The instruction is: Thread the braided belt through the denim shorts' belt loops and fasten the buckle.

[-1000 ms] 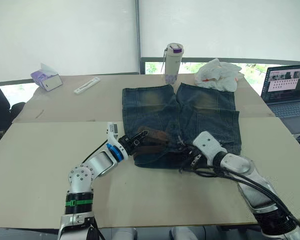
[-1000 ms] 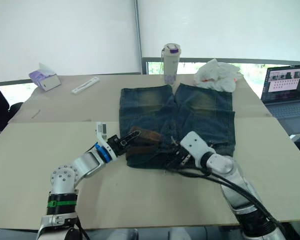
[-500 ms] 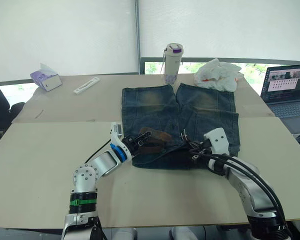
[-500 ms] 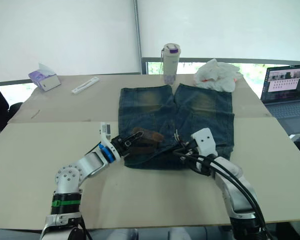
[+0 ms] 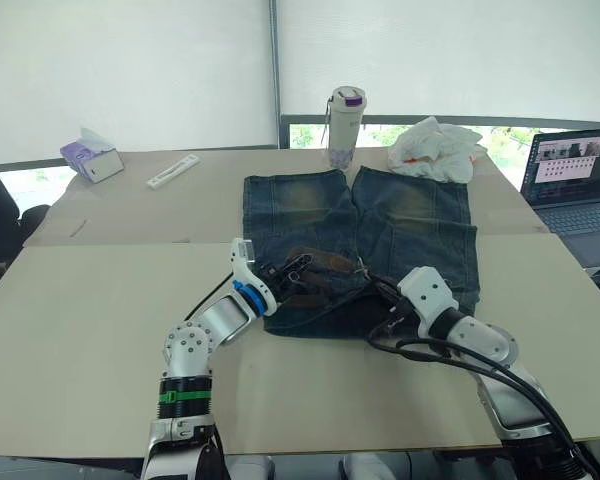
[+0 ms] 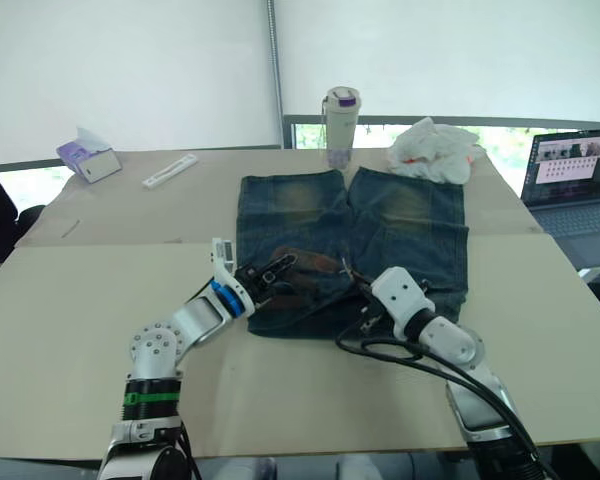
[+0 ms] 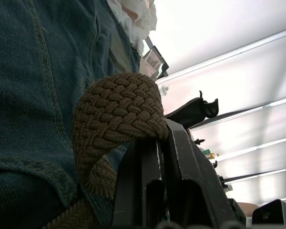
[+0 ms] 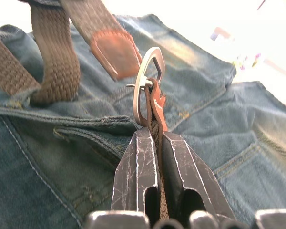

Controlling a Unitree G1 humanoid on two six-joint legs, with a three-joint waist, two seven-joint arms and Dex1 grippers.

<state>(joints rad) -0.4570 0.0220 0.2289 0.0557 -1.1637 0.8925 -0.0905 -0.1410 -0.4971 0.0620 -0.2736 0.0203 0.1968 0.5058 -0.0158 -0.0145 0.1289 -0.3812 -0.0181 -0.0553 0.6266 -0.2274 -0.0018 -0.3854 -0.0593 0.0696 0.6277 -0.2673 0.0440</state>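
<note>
We have the denim shorts (image 5: 360, 245) flat on the table (image 5: 100, 290), waistband toward us, legs pointing away. The braided belt (image 5: 315, 270) lies bunched on the waistband's left half, long axis roughly along the band.

Left hand (image 5: 292, 268) is closed on a folded loop of the brown strap; right hand (image 8: 152, 143) is pinched on the strap just behind the buckle (image 8: 148, 86), which stands on edge over the waistband. The leather-tipped tail (image 8: 117, 50) lies just beyond the buckle frame, so the right hand is nearer to the fastening point.

Strap: coarse woven weave, soft, bends sharply. Buckle: smooth silver frame, rigid. Denim: stiff, seamed, faded patches. Belt loops are not clearly distinguishable.
</note>
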